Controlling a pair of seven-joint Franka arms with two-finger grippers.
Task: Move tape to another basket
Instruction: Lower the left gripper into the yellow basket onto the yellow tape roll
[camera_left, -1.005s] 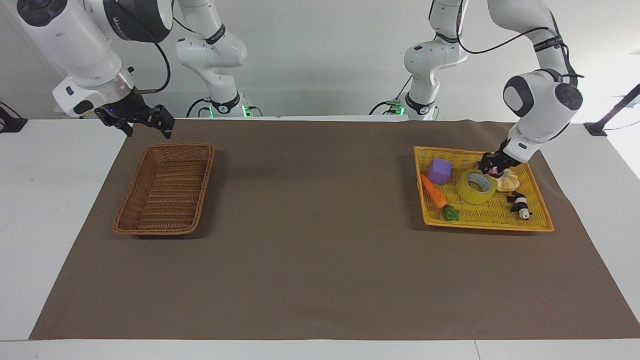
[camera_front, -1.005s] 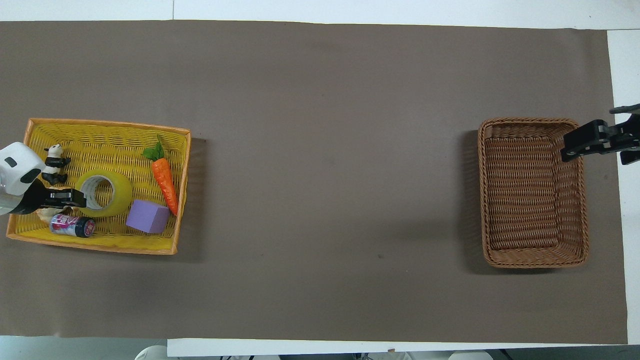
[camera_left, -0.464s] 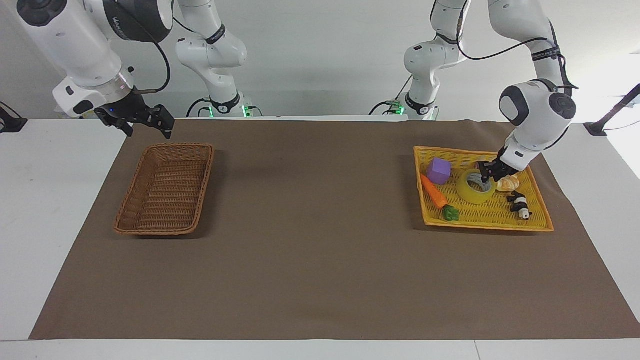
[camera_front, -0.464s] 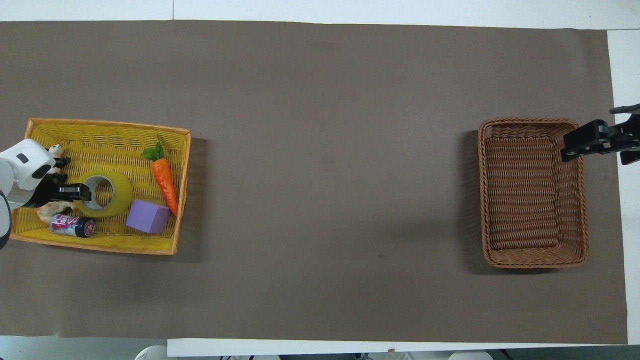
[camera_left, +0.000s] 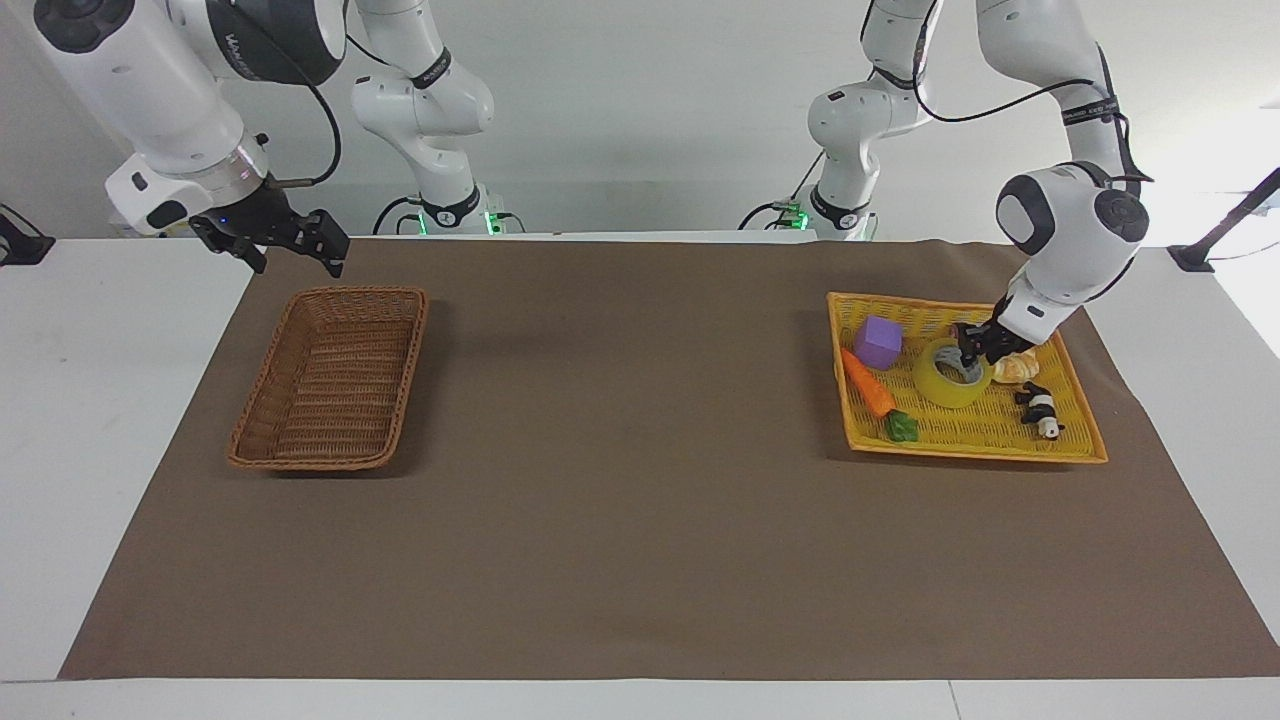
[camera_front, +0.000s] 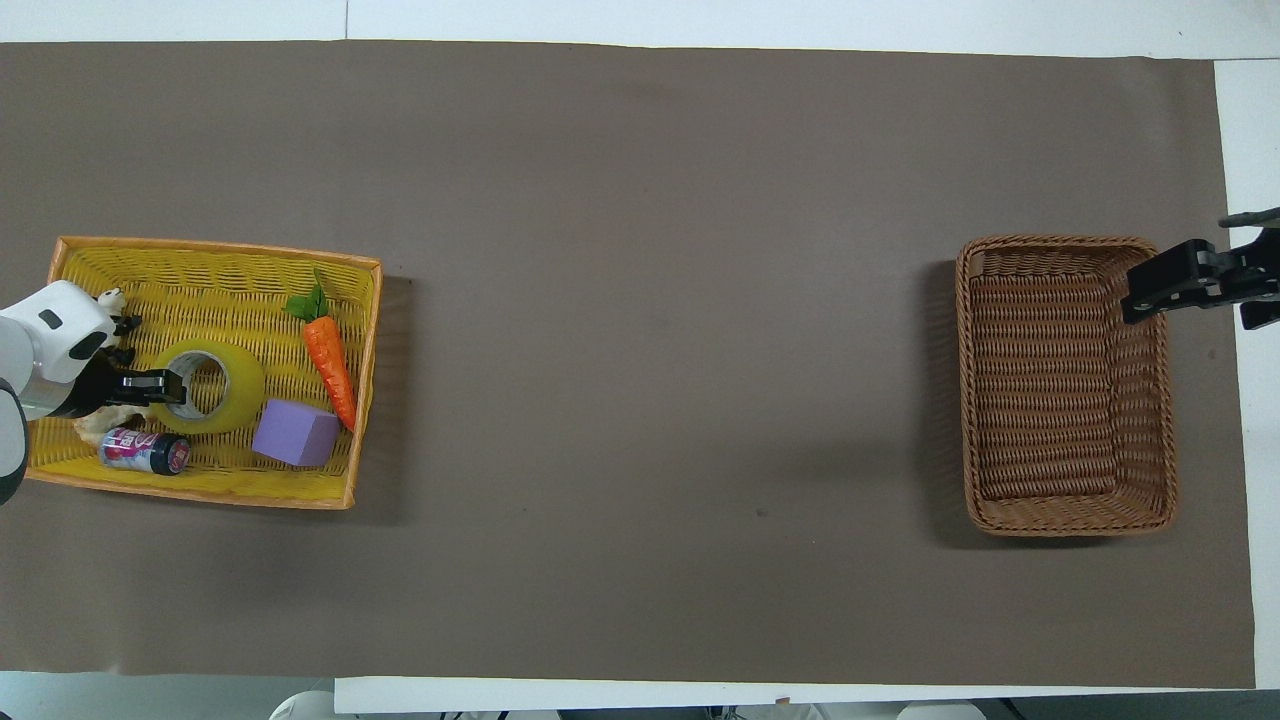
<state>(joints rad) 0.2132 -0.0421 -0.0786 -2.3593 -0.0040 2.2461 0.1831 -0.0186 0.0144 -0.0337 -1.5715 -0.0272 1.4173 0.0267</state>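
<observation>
My left gripper (camera_left: 968, 352) lowers toward the wall of the tape (camera_left: 951, 374), which sits in the yellow tray (camera_left: 975, 432) — nothing lifted yet. The brown basket (camera_left: 330, 375) waits; my right gripper (camera_left: 297, 247) hangs open beside it.

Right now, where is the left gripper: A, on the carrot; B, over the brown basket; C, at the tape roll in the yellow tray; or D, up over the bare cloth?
C: the left gripper is down at the rim of the tape in the yellow tray, apart from the carrot.
</observation>
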